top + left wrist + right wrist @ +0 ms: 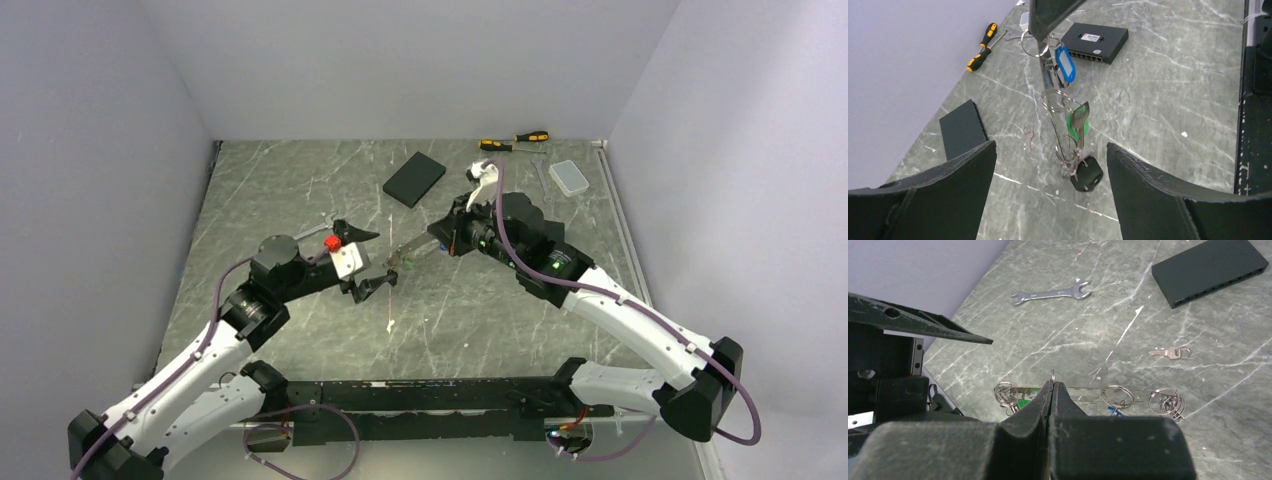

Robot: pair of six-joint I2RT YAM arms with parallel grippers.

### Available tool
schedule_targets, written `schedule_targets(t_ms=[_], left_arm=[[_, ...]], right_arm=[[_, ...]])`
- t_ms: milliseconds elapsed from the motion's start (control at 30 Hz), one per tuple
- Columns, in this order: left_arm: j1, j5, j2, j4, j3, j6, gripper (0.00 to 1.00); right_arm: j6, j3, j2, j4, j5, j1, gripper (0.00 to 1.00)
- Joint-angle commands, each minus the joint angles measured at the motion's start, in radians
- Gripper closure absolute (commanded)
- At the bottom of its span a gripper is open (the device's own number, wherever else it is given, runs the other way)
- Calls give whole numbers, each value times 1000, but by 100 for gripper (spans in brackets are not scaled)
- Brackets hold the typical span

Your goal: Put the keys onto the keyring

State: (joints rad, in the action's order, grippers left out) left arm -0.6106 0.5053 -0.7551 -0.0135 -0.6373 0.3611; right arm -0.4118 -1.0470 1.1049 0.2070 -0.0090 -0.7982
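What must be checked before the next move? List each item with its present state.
1. Right gripper grips the keyring: ok, fingers shut on the wire.
2. Left gripper is free to pick: ok, open and holding nothing.
3. The keys with the blue tag, green tag and black fob are on the keyring: ok, they hang from it.
4. The loose key is threaded: not ok, it lies flat on the table, apart from the keyring.
5. The keyring's opening faces the left gripper: cannot tell, no gap in the wire shows.
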Motion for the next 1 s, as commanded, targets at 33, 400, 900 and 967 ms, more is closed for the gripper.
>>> schedule_targets(t_ms=[33, 400, 900, 967], left_arm=[[-3, 21, -78, -127, -73, -119, 14], [-21, 17, -338, -232, -222, -185, 14], [-56, 17, -492, -224, -287, -184, 46], [-63, 2, -501, -239, -281, -180, 61]], right_arm=[[-6, -2, -4, -93, -10, -1, 100], [-15, 4, 10, -114, -20, -1, 100], [-12, 8, 10, -124, -36, -1, 100], [-14, 8, 13, -128, -43, -1, 100]])
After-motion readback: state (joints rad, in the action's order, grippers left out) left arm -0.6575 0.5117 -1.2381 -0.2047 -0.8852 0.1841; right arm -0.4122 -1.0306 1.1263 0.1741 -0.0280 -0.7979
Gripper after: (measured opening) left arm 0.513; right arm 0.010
